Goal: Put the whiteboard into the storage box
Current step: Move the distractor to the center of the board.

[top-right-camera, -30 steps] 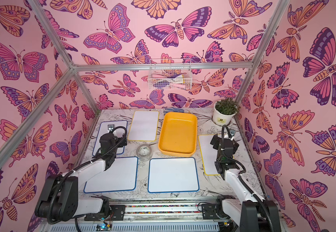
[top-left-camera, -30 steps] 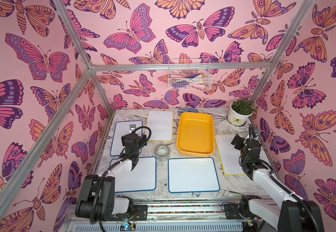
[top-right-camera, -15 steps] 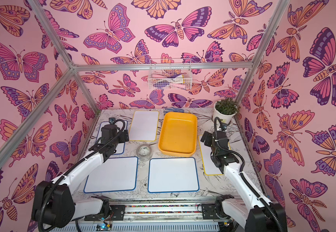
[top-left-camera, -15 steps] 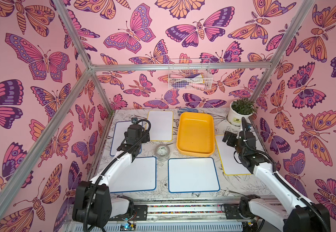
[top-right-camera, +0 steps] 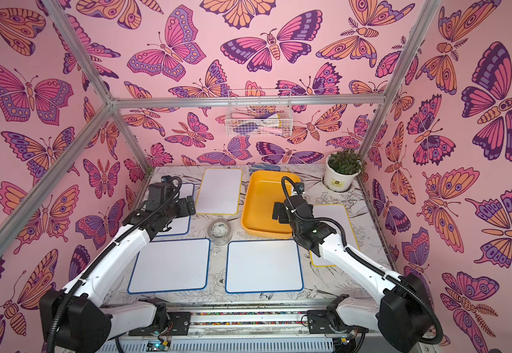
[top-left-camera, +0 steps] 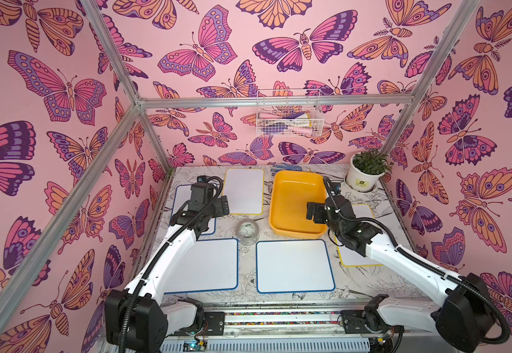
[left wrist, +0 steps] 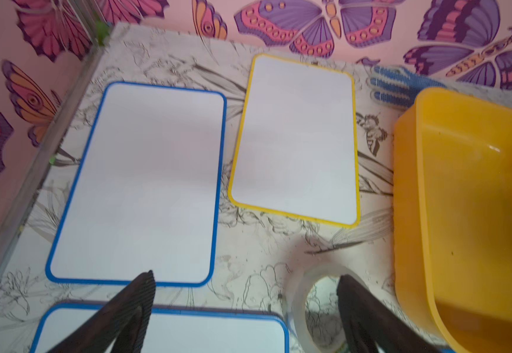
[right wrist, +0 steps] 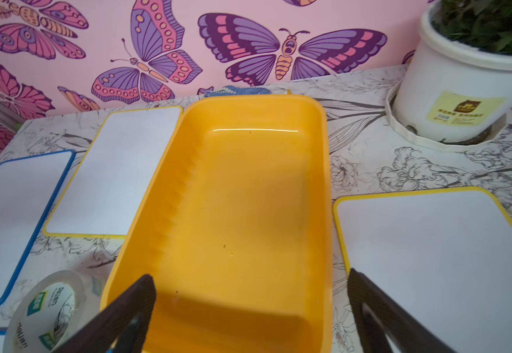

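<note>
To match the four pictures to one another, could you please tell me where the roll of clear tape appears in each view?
In a top view: tape roll just left of the storage box's near corner.
In a top view: tape roll at that same storage box corner.
Left wrist: tape roll partly seen, beside the storage box.
Right wrist: tape roll beside the storage box's corner.
Shared landmark: the yellow storage box.

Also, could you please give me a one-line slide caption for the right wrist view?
Open right tool hovers over the empty storage box, a yellow-framed whiteboard lying flat beside it.
</note>
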